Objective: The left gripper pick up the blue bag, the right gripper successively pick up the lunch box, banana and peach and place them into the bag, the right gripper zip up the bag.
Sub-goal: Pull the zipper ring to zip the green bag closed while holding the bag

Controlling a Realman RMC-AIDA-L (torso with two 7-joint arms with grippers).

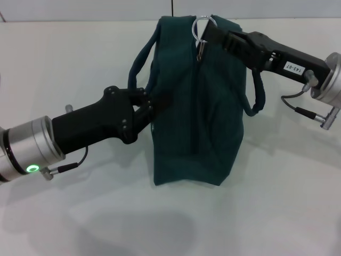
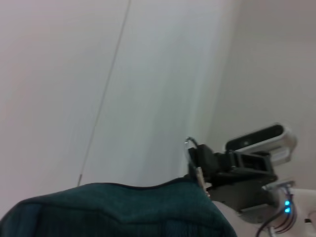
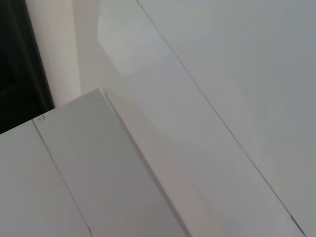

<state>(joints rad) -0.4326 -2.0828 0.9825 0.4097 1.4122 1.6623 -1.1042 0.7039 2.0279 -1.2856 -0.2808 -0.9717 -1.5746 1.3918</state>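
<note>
The blue bag (image 1: 200, 101) stands upright at the middle of the white table (image 1: 64, 64), its zip line running up the near face to the ring zip pull (image 1: 203, 25) at the top. My right gripper (image 1: 217, 36) reaches in from the right — fingers clenched on that ring. My left gripper (image 1: 154, 104) presses against the bag's left side beside a loop handle (image 1: 139, 58), fingers pinched on the fabric there. The left wrist view shows the bag's top edge (image 2: 118, 210) and the right gripper (image 2: 200, 165) at the ring.

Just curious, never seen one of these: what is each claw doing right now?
Left gripper: closed on the blue bag, at its side.
Right gripper: closed on the bag's zip pull, at the top.
</note>
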